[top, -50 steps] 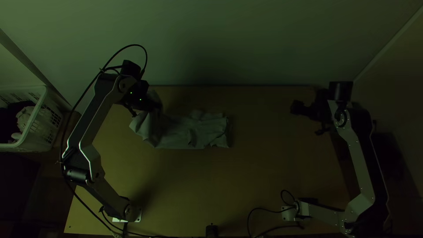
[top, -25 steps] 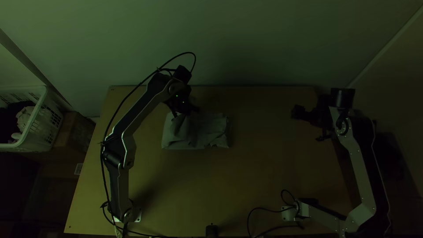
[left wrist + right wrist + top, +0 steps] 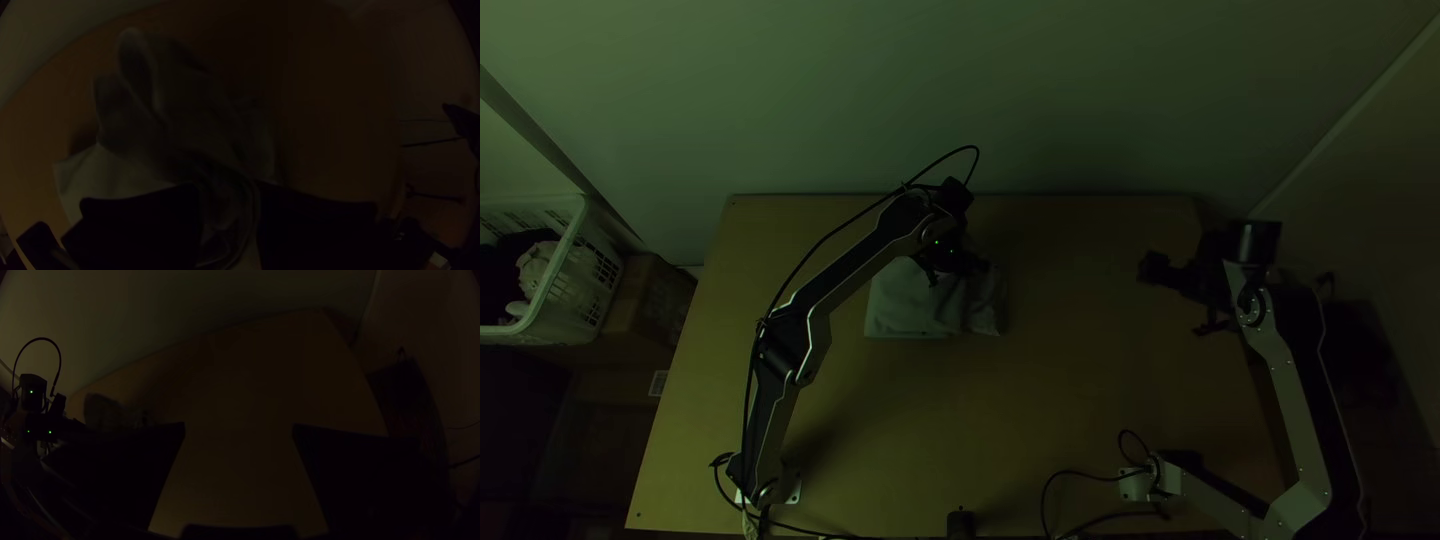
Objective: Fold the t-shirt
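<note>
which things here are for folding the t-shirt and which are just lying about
For the fold:
- t-shirt, partly folded on the table
- left gripper, cloth bunched between its fingers
- right gripper, open, away from the cloth

Just there:
- white basket holding fabric
- brown box beside it

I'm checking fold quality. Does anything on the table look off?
Yes, the shirt: it's bunched at the left hand, and a loop of cloth curls out instead of lying flat. It may just be mid-fold.
</note>
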### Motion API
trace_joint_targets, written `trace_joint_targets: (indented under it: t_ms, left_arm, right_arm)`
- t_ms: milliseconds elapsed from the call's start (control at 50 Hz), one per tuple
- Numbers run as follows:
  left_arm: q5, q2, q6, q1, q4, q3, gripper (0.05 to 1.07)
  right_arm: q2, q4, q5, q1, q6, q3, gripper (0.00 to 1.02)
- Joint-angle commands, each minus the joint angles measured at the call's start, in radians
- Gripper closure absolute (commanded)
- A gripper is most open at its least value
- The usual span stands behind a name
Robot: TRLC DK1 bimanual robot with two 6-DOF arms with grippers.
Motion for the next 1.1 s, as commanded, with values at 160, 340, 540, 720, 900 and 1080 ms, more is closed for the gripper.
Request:
trace_joint_targets:
  t_ms: [160,340,540,720,900,1080]
  left_arm:
    - [0.124,-0.017,-0.039,-0.004,0.073,0.030,0.09]
    - [0.124,-0.055,-0.033,0.015,0.066,0.022,0.09]
    - [0.123,-0.135,0.013,0.062,0.057,-0.012,0.09]
    - [0.071,-0.232,0.087,0.110,0.063,-0.047,0.09]
    - [0.063,-0.332,0.125,0.219,0.074,-0.064,0.09]
    - [0.063,-0.434,0.170,0.332,0.091,-0.090,0.09]
  right_arm:
    - [-0.030,0.027,0.006,0.037,0.043,-0.057,0.04]
    - [-0.030,0.061,0.006,0.046,0.043,-0.063,0.04]
    - [-0.034,0.114,0.006,0.078,0.041,-0.055,0.04]
    - [-0.065,0.222,0.008,0.132,0.037,-0.064,0.04]
    - [-0.093,0.323,0.008,0.153,-0.026,-0.061,0.04]
    - [-0.126,0.429,0.008,0.167,-0.138,-0.037,0.04]
